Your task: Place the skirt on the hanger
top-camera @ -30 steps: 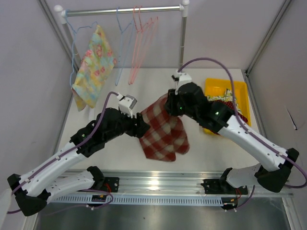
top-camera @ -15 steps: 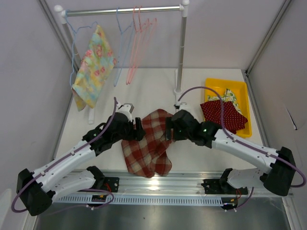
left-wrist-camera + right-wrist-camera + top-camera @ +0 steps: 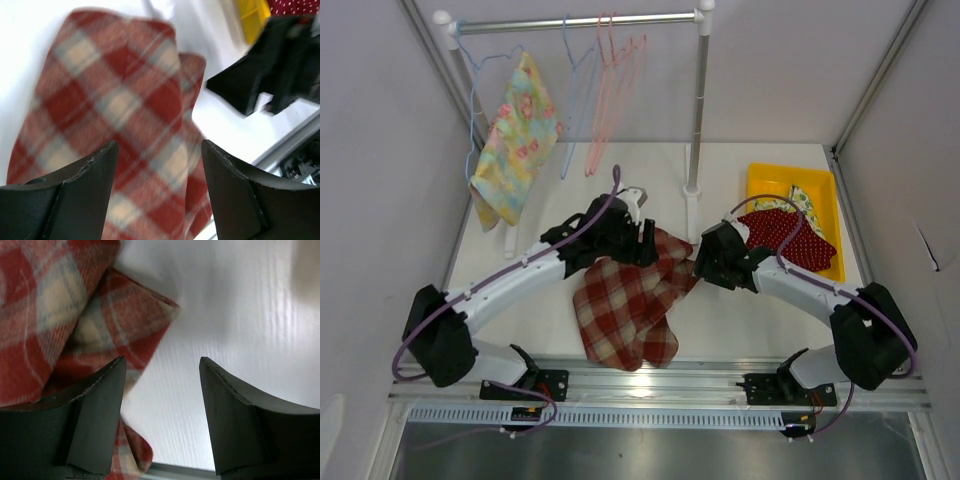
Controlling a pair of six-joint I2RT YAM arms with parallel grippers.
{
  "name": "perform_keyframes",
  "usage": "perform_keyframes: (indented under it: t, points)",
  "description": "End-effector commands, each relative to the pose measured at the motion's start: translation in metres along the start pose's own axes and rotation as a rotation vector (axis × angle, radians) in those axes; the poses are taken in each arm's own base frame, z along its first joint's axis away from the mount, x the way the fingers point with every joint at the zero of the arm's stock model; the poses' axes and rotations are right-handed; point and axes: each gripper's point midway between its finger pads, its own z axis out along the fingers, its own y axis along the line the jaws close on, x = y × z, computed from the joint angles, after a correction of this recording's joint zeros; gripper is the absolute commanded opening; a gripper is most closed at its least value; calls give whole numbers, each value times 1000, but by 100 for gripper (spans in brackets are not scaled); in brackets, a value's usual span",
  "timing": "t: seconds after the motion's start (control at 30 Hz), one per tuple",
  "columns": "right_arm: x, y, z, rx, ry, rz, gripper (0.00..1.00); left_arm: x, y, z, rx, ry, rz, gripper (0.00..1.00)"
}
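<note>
Top external view showing plaid skirt (image 3: 628,305) lying crumpled on table (image 3: 755,322), left gripper (image 3: 159,145) hovering spread wide over skirt's far edge, right gripper (image 3: 162,360) gaping beside skirt's right corner, holding nothing

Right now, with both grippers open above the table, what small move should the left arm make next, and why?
Probably lower the left gripper and close it on the upper edge of the plaid skirt. The skirt lies rumpled on the table, the right gripper is open and empty too, and the pink hangers hang bare.
</note>
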Motion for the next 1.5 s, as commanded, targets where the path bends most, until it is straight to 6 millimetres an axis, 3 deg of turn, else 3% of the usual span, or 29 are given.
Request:
perform_keyframes:
  t: [0.0, 0.03, 0.07, 0.23, 0.27, 0.33, 0.37, 0.57, 0.73, 0.9, 1.0, 1.03, 1.1, 1.13, 1.2, 1.3, 1.33, 1.37, 1.47]
  points:
    - [-17, 25, 20, -90, -35, 70, 66, -16, -20, 20, 53, 38, 141, 73]
    - [-16, 26, 25, -88, -30, 75, 66, -1, -15, 38, 32, 111, 171, 73]
    - [-12, 25, 35, -78, -21, 83, 66, -17, -20, 41, 24, 88, 182, 72]
    - [-1, 15, 59, -50, 12, 123, 60, -10, -28, 73, 11, 174, 268, 72]
    - [-2, 15, 61, -56, 7, 137, 52, -7, -25, 82, -12, 201, 279, 72]
    - [4, 9, 65, -52, 22, 151, 48, -16, -30, 90, -24, 197, 319, 72]
    - [3, 7, 66, -53, 16, 162, 44, -11, -26, 94, -40, 224, 326, 72]
    - [-1, -3, 63, -48, 7, 183, 24, -5, -21, 122, -104, 262, 398, 73]
    - [-5, -1, 57, -61, 2, 177, 21, 0, 0, 140, -206, 290, 433, 72]
    - [-8, 0, 55, -69, -2, 172, 21, -1, 8, 149, -250, 280, 453, 72]
    - [-10, 2, 53, -76, -4, 173, 20, -5, 10, 154, -264, 272, 467, 65]
    - [-11, 2, 52, -76, -5, 171, 19, -2, 13, 156, -273, 284, 473, 50]
    - [-17, 5, 48, -86, -15, 163, 18, -11, 17, 153, -310, 269, 486, 34]
    - [-21, 7, 45, -85, -21, 155, 17, -15, 18, 150, -321, 265, 491, 18]
    - [-29, 8, 37, -75, -35, 126, 16, -34, 20, 136, -349, 223, 479, 0]
    - [-56, 16, 15, -72, -92, 78, 13, -69, 27, 98, -386, 144, 439, 0]
    - [-74, 23, 5, -84, -129, 76, 13, -78, 31, 87, -404, 124, 425, 0]
    - [-83, 23, -4, -79, -151, 54, 12, -93, 37, 62, -426, 87, 403, 0]
    - [-122, 21, -40, -83, -238, 59, 11, -114, 57, 21, -474, 31, 351, 0]
